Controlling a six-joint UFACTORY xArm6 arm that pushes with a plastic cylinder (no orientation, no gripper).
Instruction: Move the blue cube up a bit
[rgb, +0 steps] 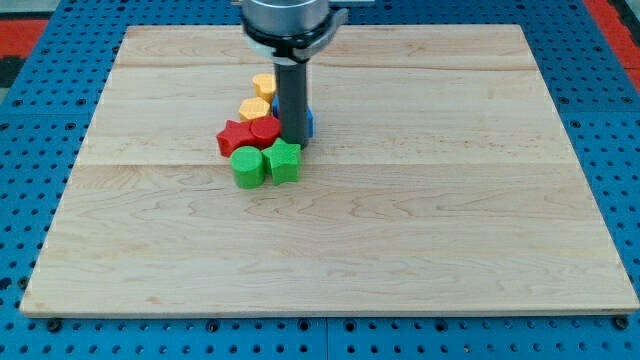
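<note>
The blue cube (309, 122) is mostly hidden behind my rod; only slivers show at the rod's left and right sides. My tip (296, 141) rests on the board just below the blue cube, beside the red blocks. Two red blocks (248, 133) lie to the tip's left, one round and one star-like. Two yellow blocks (259, 97) sit above them. A green cylinder (247, 167) and a green star-shaped block (284, 162) sit just below the tip.
The wooden board (450, 220) lies on a blue pegboard surface (30, 100). All the blocks are clustered at the board's upper middle. The arm's round head (288, 22) hangs over the top edge.
</note>
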